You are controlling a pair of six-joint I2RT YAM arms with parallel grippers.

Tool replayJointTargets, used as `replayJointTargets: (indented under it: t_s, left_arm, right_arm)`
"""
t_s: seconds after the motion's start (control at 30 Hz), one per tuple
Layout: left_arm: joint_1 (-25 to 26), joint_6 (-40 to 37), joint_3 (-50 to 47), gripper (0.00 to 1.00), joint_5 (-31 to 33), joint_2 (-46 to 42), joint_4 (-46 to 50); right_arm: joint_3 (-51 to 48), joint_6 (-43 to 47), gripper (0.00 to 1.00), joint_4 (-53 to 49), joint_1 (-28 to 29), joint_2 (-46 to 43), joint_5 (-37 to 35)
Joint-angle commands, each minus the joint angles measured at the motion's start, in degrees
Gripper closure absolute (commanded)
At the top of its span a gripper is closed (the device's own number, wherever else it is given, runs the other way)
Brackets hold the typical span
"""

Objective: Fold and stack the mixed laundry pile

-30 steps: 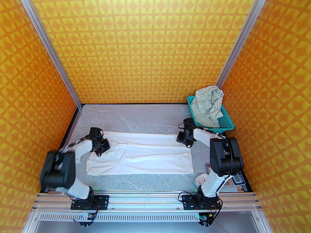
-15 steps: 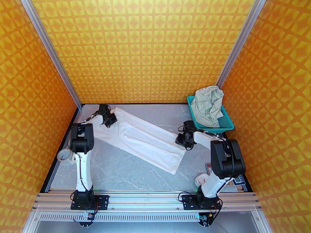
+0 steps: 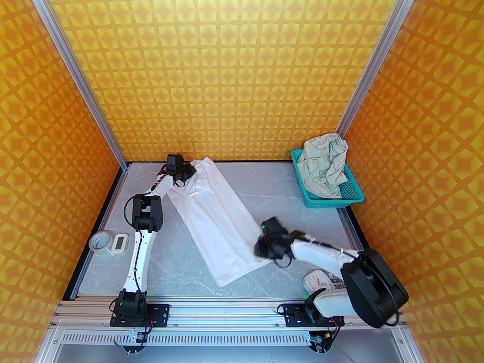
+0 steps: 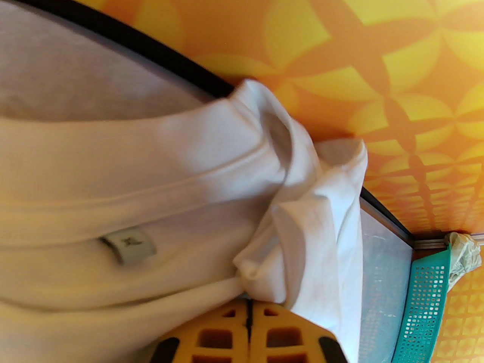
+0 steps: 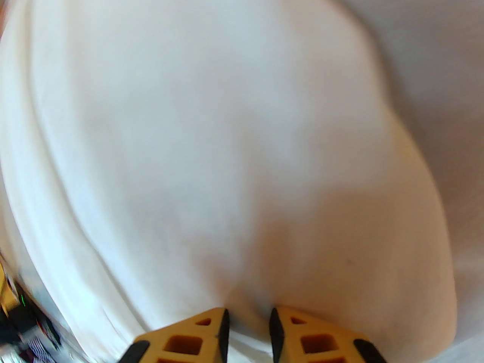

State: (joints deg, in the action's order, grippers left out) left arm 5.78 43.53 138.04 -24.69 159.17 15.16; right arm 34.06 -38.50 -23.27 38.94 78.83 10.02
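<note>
The white T-shirt point(image 3: 215, 217) lies as a long folded strip running diagonally across the grey tabletop point(image 3: 170, 278), from the far edge left of the middle down toward the near edge around the middle. The left gripper point(image 3: 183, 171) is at the far end of the strip, close to the far edge. In the left wrist view its yellow fingers point(image 4: 223, 338) are pressed together, and bunched cloth of the T-shirt point(image 4: 151, 165) is caught at their tips; a small size label point(image 4: 128, 244) shows on the fabric.

The right gripper point(image 3: 266, 248), blurred in the top view, is at the near right corner of the strip. In the right wrist view its fingers point(image 5: 204, 331) stand a narrow gap apart, with a fold of the T-shirt point(image 5: 227, 127) pinched in that gap.

The pale greenish shorts point(image 3: 325, 165) sit crumpled in the teal basket point(image 3: 353, 197) at the far right corner of the tabletop, well apart from the T-shirt. A roll of tape point(image 3: 100, 241) and a small white device point(image 3: 121, 242) lie side by side near the left edge.
</note>
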Motion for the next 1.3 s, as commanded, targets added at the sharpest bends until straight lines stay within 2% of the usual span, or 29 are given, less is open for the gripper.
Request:
replayJointTargets:
  t_s: [0.0,0.1,0.17,0.23,0.3,0.4,0.53,0.73,0.93,1.03,1.2,1.27]
  left_arm:
    - [1.69,0.37,0.06,1.00,-1.76,2.57,-1.15]
    - [3.37,0.89,-0.74,1.00,-2.33,2.75,-2.53]
    - [4.45,1.08,-0.84,1.00,-2.56,2.89,-2.98]
    - [5.42,1.33,-0.84,1.00,-2.56,3.08,-3.66]
    - [6.23,2.04,-0.86,1.00,-2.71,3.50,-4.55]
    - [7.25,3.09,-0.29,1.00,-3.00,4.18,-5.91]
    - [8.75,3.87,1.09,1.00,-3.52,5.27,-7.26]
    - [11.05,5.93,1.95,1.00,-3.52,7.07,-11.12]
    - [12.22,7.25,4.93,1.00,-4.01,9.48,-12.92]
    - [12.20,7.13,4.95,1.00,-4.14,9.49,-12.89]
    - [12.20,4.86,4.24,1.00,-5.66,7.05,-11.35]
    - [12.19,3.13,3.39,0.95,-6.30,4.79,-10.41]
  right_arm:
    - [-0.81,-5.22,0.75,-6.79,6.94,0.96,-0.76]
    - [2.58,-4.06,0.75,-9.40,11.00,0.36,-1.91]
    - [5.07,-2.44,0.75,-12.21,11.60,-0.15,-2.80]
    - [8.06,0.13,0.75,-16.59,11.51,-1.12,-8.02]
    - [10.71,3.44,0.75,-19.86,9.60,-1.48,-12.26]
    - [12.04,7.46,0.76,-19.20,5.56,-0.72,-12.11]
    - [12.71,10.73,0.79,-16.59,4.96,3.17,-10.58]
    - [8.37,8.57,0.82,-11.28,6.39,5.12,-5.39]
    - [3.87,3.01,0.82,-7.42,13.10,5.21,-3.17]
    - [3.31,1.52,0.82,-8.16,14.41,5.29,-4.03]
    - [6.30,2.07,0.78,-15.60,14.34,0.36,-10.25]
    - [7.36,2.46,0.76,-17.54,14.14,-1.92,-10.22]
